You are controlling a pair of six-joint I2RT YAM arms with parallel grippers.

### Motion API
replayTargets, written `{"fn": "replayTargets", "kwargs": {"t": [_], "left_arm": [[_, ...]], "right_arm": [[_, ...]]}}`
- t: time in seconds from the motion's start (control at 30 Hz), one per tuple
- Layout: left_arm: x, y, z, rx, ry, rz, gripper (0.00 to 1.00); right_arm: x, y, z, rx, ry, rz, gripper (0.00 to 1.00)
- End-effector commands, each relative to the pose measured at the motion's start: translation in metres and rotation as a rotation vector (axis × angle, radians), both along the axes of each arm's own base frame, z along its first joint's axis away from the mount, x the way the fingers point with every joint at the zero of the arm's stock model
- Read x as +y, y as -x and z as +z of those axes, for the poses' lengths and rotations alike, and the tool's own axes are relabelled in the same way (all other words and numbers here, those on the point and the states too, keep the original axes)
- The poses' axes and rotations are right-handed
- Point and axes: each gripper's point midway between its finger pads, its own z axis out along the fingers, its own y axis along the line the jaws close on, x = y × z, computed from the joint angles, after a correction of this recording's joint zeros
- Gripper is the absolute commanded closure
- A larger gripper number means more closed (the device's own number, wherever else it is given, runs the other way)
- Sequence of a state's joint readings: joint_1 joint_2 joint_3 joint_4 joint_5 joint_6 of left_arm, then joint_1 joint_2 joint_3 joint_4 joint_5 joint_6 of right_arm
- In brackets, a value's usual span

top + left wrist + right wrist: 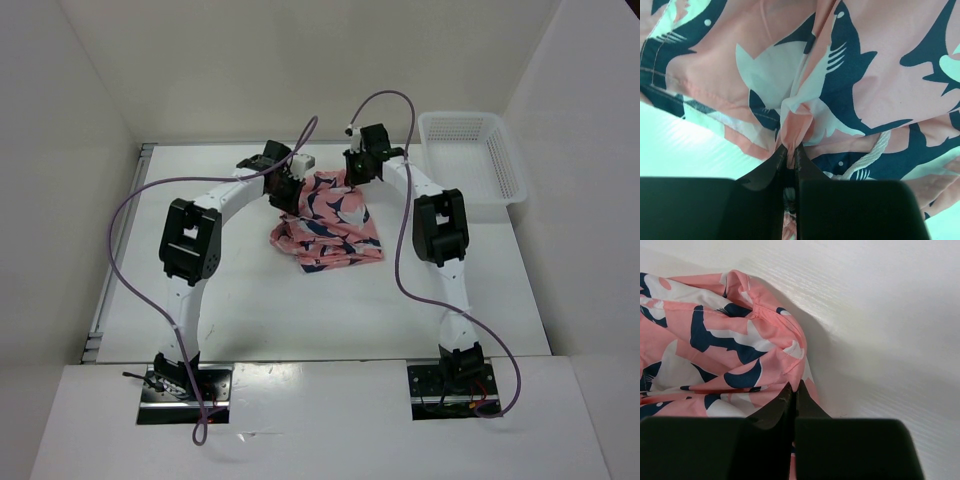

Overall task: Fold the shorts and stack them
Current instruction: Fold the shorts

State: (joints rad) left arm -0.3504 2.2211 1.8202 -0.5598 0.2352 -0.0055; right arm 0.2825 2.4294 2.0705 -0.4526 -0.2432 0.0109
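Note:
The salmon-pink shorts [330, 225] with navy and white fish shapes lie bunched at the table's middle back. My left gripper [291, 190] is shut on the shorts' left upper edge; in the left wrist view a pinch of pink cloth [792, 131] sits between its fingertips [790, 150], and a white drawstring [872, 155] runs to the right. My right gripper [357, 172] is shut on the shorts' right upper edge; in the right wrist view the shorts [720, 350] bunch to the left of its fingertips [794, 388].
A white plastic mesh basket [472, 155] stands at the back right of the white table [300, 310]. White walls surround the table. A purple cable loops from each arm.

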Motion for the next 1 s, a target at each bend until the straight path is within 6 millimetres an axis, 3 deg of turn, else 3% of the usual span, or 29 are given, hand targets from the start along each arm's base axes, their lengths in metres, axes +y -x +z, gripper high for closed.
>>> {"fn": "replayTargets", "kwargs": {"t": [0.0,0.2,0.27,0.3,0.4,0.43,0.5,0.67,0.73,0.77,0.8,0.83,0.87,0.9,0.93,0.97], "left_arm": [[0.016,0.010,0.019,-0.001,-0.039,0.026,0.89],[0.018,0.018,0.014,0.021,-0.039,0.021,0.89],[0.018,0.018,0.014,0.021,-0.039,0.021,0.89],[0.018,0.018,0.014,0.021,-0.039,0.021,0.89],[0.018,0.020,0.011,0.030,-0.042,0.021,0.83],[0.019,0.021,0.006,0.039,-0.045,0.021,0.80],[0.019,0.021,0.002,0.047,-0.049,0.021,0.73],[0.011,-0.001,0.011,0.001,-0.032,0.021,0.66],[0.012,-0.005,0.015,-0.014,-0.039,0.029,0.65],[0.012,-0.005,0.015,-0.014,-0.039,0.029,0.65],[0.014,-0.006,0.014,-0.019,-0.051,0.036,0.63],[0.016,-0.009,0.020,-0.041,-0.054,0.043,0.62],[0.014,-0.013,0.022,-0.056,-0.048,0.044,0.62],[0.013,-0.017,0.024,-0.074,-0.041,0.045,0.61],[0.012,-0.019,0.025,-0.082,-0.038,0.045,0.61],[0.011,-0.022,0.030,-0.097,-0.033,0.045,0.61]], "right_arm": [[-0.035,-0.041,0.091,-0.227,-0.007,-0.128,1.00],[-0.040,-0.042,0.102,-0.242,-0.007,-0.165,1.00],[-0.048,-0.046,0.103,-0.254,0.002,-0.189,0.95],[-0.050,-0.048,0.107,-0.265,0.007,-0.198,0.91],[-0.050,-0.046,0.115,-0.274,0.004,-0.199,0.57],[-0.050,-0.046,0.120,-0.283,0.001,-0.199,0.40],[-0.050,-0.042,0.118,-0.276,0.005,-0.186,0.34],[-0.051,-0.027,0.147,-0.296,-0.016,-0.140,0.26],[-0.045,-0.006,0.145,-0.253,-0.020,-0.068,0.24],[-0.034,0.017,0.126,-0.181,-0.054,0.022,0.24],[-0.031,0.040,0.132,-0.151,-0.069,0.080,0.24],[-0.027,0.072,0.101,-0.055,-0.081,0.155,0.24],[-0.029,0.091,0.088,-0.011,-0.074,0.179,0.24],[-0.033,0.108,0.093,-0.012,-0.067,0.187,0.24],[-0.043,0.139,0.055,0.086,-0.036,0.192,0.24],[-0.050,0.153,0.055,0.086,-0.010,0.188,0.24]]}}
